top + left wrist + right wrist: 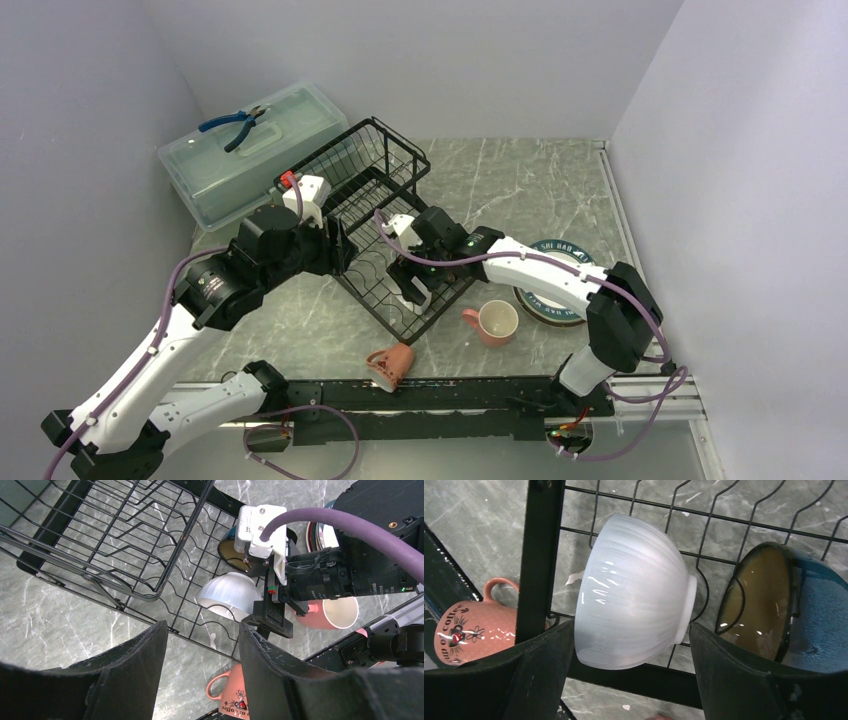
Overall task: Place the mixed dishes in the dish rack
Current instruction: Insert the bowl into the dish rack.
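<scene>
The black wire dish rack (pixel 385 190) stands at mid-table. A white ribbed bowl (pixel 634 595) lies on its side on the rack's wires, and my right gripper (pixel 631 626) straddles it, open, with a finger close at each side. Beside it leans a teal bowl with a brown inside (pixel 764 605). My left gripper (pixel 203 626) hangs open and empty over the rack's near-left edge (pixel 165 582). One pink mug (pixel 495 322) stands right of the rack. Another pink mug (pixel 390 365) lies on its side near the front. Stacked plates (pixel 552 290) sit at the right, partly under my right arm.
A translucent pale green lidded box (pixel 250 150) with blue pliers (pixel 235 125) on top stands at the back left. Walls close in on the left, back and right. A black rail (pixel 450 395) runs along the table's near edge.
</scene>
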### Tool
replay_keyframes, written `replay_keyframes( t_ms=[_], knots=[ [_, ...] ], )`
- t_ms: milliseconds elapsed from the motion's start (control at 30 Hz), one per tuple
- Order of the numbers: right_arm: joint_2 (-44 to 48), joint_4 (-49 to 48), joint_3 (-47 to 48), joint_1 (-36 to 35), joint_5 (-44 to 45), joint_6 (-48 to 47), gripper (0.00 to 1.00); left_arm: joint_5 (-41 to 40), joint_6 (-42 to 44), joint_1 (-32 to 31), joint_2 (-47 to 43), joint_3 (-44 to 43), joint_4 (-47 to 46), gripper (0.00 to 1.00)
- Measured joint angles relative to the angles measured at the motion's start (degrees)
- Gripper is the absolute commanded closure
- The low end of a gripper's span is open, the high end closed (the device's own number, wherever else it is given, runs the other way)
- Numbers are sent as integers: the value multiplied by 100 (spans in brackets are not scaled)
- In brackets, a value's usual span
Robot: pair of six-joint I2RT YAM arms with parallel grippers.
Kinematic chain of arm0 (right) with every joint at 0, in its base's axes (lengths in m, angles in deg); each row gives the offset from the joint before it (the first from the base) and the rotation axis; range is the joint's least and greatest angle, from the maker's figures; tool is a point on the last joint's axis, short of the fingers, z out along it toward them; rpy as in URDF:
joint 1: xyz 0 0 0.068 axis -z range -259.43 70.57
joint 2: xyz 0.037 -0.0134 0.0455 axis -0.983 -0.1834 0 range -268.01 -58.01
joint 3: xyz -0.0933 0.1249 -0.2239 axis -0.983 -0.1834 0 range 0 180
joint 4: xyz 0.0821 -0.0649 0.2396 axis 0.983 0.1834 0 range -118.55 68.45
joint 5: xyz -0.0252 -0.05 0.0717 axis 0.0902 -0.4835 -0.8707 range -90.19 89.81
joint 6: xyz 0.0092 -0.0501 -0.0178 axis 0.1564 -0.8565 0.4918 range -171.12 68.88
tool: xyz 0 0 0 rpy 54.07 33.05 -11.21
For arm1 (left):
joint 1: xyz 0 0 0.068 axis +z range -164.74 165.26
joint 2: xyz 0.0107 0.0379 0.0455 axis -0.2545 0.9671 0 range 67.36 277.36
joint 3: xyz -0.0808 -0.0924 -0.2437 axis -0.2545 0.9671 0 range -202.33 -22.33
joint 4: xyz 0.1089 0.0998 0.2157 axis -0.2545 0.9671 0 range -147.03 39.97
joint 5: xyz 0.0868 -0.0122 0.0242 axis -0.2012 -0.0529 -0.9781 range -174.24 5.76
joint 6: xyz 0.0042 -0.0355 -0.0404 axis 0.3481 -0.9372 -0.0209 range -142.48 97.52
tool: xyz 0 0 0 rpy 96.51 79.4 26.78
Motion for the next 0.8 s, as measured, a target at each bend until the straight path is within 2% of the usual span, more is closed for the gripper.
replay_keyframes(
  t_ms=[333,800],
  knots=[
    [57,-9,0,0,297,0,11,0,2,0,0,0,-2,40],
    [837,109,332,0,507,63,8,7,0,0,0,-2,-7,40]
  ],
)
